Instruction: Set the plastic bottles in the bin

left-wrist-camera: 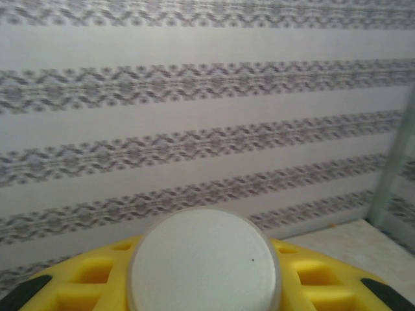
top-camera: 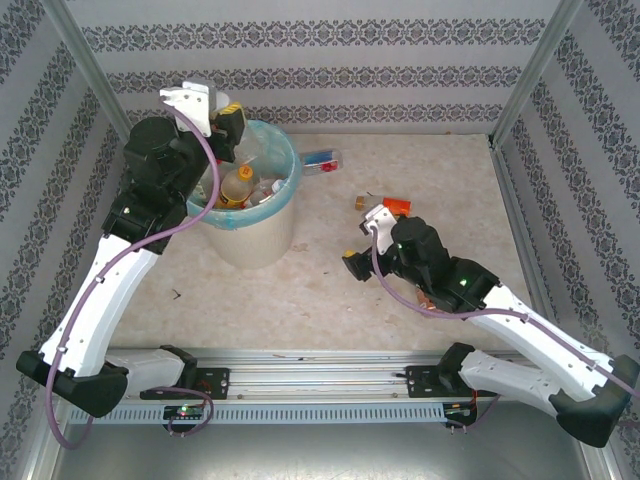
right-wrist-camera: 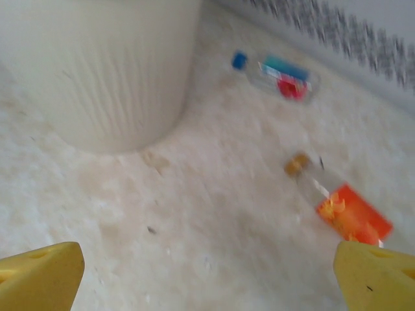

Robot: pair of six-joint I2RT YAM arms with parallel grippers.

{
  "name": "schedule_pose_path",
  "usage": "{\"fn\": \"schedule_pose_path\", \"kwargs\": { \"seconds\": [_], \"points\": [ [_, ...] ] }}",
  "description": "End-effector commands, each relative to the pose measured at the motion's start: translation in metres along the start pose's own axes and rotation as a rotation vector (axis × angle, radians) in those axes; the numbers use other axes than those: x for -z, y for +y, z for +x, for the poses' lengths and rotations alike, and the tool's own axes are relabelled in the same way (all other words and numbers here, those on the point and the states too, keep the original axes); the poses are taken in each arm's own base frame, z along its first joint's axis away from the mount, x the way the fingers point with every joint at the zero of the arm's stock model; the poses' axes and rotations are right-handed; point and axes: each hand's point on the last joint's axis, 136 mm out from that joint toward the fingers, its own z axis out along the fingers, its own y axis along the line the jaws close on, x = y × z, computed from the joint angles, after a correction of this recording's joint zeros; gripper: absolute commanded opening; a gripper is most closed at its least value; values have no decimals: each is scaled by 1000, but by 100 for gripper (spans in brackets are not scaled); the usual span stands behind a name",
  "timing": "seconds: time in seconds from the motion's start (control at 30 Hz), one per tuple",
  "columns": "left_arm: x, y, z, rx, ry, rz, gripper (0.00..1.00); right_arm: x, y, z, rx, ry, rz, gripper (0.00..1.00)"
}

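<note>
The bin (top-camera: 250, 245) is cream-white, its liner (top-camera: 296, 172) turquoise. The tabletop (top-camera: 330, 300) is mottled beige; the walls (left-wrist-camera: 194, 39) are white with grey ornamental bands. The blue-capped bottle (right-wrist-camera: 279, 76) wears a teal-and-red label, the brown-capped bottle (right-wrist-camera: 337, 204) an orange one. Both the right gripper (right-wrist-camera: 207, 275) and the left gripper (left-wrist-camera: 204, 278) are yellow, the left clasping a whitish bottle (left-wrist-camera: 204, 256).

Enclosed robot test cell of laboratory type. Patterned wallpaper panels (top-camera: 330, 35) rise beyond the left end effector (top-camera: 230, 128) on aluminium frame posts (top-camera: 85, 60); a marble-look surface (top-camera: 330, 295) lies below it, an aluminium mounting rail (top-camera: 320, 360) at the near edge.
</note>
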Motion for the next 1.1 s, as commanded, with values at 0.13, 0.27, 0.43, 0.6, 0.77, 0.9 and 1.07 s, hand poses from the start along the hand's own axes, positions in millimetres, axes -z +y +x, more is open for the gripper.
{"fn": "schedule_pose_path", "kwargs": {
  "seconds": [0.13, 0.27, 0.43, 0.6, 0.77, 0.9, 1.07],
  "points": [
    [-6, -50, 21, 6, 73, 210, 0, 12, -47, 72, -344, 219, 146, 98],
    [-24, -59, 63, -25, 164, 222, 0, 20, -49, 102, -485, 297, 134, 98],
    [-41, -52, 101, -68, 240, 167, 0, 23, -45, 114, -514, 351, 143, 98],
    [-46, -49, 134, -69, 304, 147, 0, 10, -43, 126, -533, 422, 144, 98],
    [-46, -42, 150, -70, 320, 107, 0, -5, -41, 130, -582, 374, 132, 98],
    [-49, -33, 160, -105, 357, 57, 0, -17, -35, 136, -627, 383, 106, 98],
    [-46, -13, 158, -141, 372, -47, 0, -23, -30, 138, -644, 414, 82, 98]
  ]
}}
